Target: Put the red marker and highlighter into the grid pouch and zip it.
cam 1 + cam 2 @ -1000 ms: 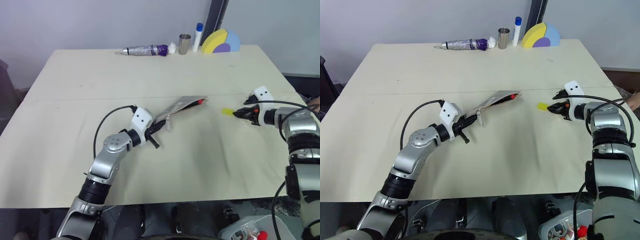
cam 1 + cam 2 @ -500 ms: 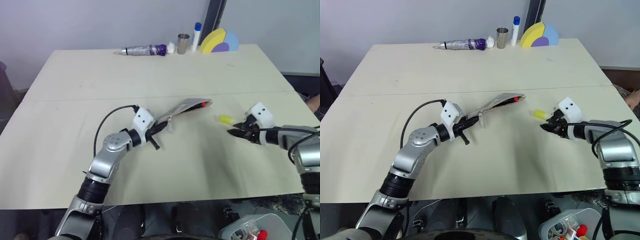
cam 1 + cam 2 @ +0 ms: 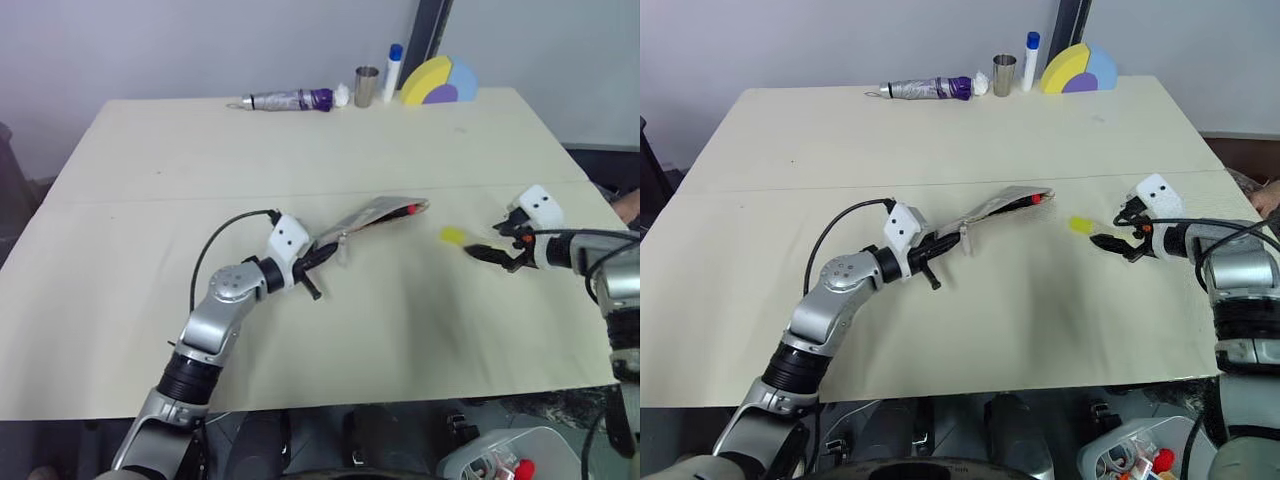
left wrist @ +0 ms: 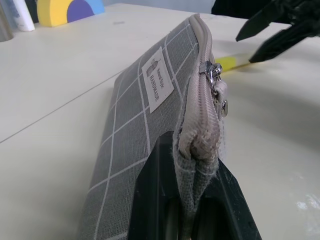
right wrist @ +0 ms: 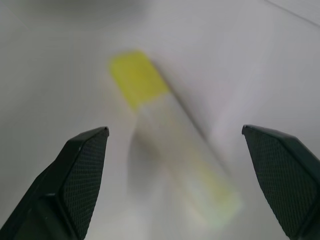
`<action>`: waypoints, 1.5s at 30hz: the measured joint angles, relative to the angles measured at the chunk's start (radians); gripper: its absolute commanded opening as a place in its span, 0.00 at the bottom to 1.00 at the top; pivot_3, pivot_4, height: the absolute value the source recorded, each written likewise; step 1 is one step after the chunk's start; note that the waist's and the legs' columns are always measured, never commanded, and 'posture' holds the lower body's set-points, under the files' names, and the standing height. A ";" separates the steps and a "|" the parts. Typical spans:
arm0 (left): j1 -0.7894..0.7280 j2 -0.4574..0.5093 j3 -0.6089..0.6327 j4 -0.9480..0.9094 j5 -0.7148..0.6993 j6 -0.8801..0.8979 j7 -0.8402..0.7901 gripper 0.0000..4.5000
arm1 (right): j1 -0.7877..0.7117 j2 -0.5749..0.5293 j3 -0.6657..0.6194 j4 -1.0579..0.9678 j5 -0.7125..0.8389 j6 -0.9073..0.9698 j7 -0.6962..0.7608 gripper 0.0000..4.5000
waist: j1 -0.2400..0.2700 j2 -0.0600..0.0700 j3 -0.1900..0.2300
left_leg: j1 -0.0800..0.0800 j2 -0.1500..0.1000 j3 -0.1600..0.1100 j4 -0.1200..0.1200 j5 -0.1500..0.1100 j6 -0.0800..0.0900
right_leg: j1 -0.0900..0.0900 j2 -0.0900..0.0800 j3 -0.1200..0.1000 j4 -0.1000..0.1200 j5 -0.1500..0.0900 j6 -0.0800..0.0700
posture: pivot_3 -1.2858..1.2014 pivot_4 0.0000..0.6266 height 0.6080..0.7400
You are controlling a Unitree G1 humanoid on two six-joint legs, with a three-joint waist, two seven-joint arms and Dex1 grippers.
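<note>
1. Grid pouch (image 3: 370, 214), a flat grey fabric case with a thin white grid, a small white label and a metal zipper pull: it is lifted at one corner off the broad cream table (image 3: 300, 150), its far end pointing toward the robot's right. The zipper reads as not yet drawn across that far end, so zipping remains to be done.

2. Left end effector (image 4: 192, 197), two black fingers: clamped together on the pouch's near corner, pinching the zipper seam and holding the pouch up at a slant.

3. Right end effector (image 3: 1118, 236), two black fingers: spread wide apart, empty, poised just beside the highlighter with its tips toward it. A grasp looks to be the step in hand.

4. Red marker (image 3: 410, 209), a slim pen of which only the red cap shows: the cap pokes out of the pouch's far end, so the marker appears to be largely inside. This part of the task is judged essentially complete, though it may need seating deeper.

5. Highlighter (image 3: 452, 236), a longish pale pen with a bright yellow cap: it lies on the table between the pouch's far end and the right end effector, apart from both. It is still to be picked up and inserted.
</note>
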 measured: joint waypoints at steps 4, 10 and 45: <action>0.000 0.000 0.000 -0.001 0.000 -0.003 0.001 0.00 | -0.048 0.017 0.041 0.133 -0.027 -0.037 0.049 0.99 | 0.004 0.000 0.000 | 0.000 0.000 0.000 0.000 0.000 0.000 | 0.000 0.000 0.000 0.000 0.000 0.000 | 0.52 0.24 1.00; 0.000 0.006 0.000 -0.002 0.000 -0.003 0.003 0.00 | -0.063 -0.005 0.059 0.148 -0.027 -0.012 0.176 0.48 | 0.004 0.000 0.000 | 0.000 0.000 0.001 0.000 0.000 0.000 | 0.000 0.000 0.000 0.000 0.000 0.000 | 0.52 0.24 1.00; -0.018 0.029 -0.048 0.032 0.078 -0.127 -0.045 0.00 | 0.302 -0.088 -0.020 -1.027 0.143 0.456 -0.096 0.19 | 0.005 -0.001 0.003 | -0.002 0.000 0.000 -0.001 0.000 0.000 | -0.002 -0.001 0.000 0.000 0.000 0.000 | 0.52 0.24 1.00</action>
